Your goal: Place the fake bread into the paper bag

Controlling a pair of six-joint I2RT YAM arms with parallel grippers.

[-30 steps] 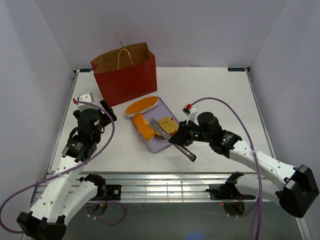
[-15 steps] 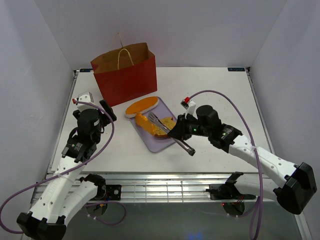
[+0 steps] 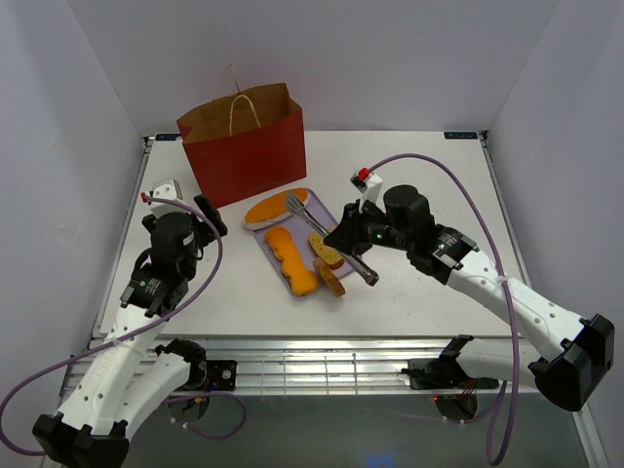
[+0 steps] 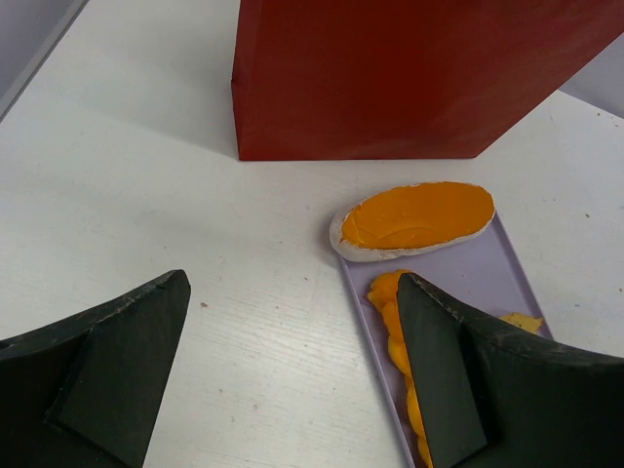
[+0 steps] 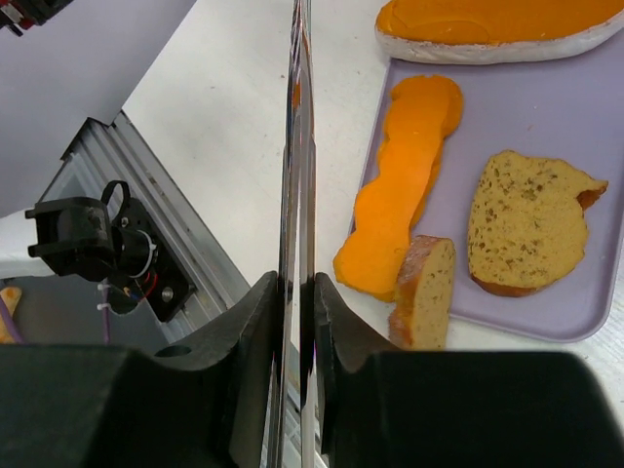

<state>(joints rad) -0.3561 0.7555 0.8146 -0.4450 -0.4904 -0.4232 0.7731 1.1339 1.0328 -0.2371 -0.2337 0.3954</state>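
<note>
The right pincer (image 3: 346,239) clamps shut on the metal tongs (image 3: 304,214) above the lavender tray (image 5: 546,107), where the fake bread (image 3: 292,258) lies; the left pincer (image 4: 292,361) gapes wide, empty, near the upright red paper bag (image 3: 246,156) standing on the counter (image 3: 419,175)

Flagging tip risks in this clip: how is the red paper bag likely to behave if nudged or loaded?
The paper bag stands upright, tall over a narrow base, so a nudge near its rim would probably tip or slide it. Its thin paper walls likely flex rather than resist, and it seems light for its size.
</note>
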